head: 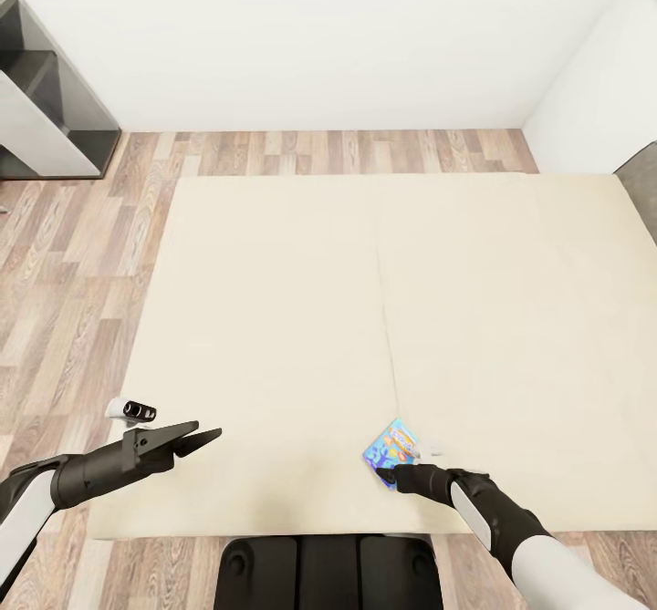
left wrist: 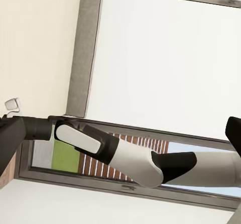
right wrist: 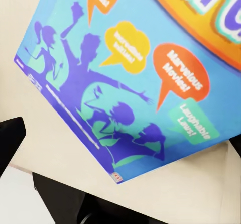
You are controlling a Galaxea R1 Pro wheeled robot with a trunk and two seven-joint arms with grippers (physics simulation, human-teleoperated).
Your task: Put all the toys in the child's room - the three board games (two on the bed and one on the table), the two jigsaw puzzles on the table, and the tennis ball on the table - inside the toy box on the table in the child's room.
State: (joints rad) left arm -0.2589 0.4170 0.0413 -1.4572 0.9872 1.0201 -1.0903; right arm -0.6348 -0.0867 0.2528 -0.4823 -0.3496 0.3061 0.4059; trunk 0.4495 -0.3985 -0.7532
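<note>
Bed (head: 274, 318): beige mattress I see filling my head view.
Board game (head: 394, 453): small blue box, near edge.
Right gripper (head: 391, 477): at box; I cannot tell its opening.
Left gripper (head: 203, 439): parted, empty.

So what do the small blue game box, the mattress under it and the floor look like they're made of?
The blue game box looks like printed cardboard with a smooth, slightly glossy lid: crisp speech-bubble graphics and sharp flat edges. The mattress reads as plain matte beige fabric or foam, with one seam between two sections. The floor looks like wood plank or laminate, with grain and staggered boards. All are rendered, so this is by look only.
</note>
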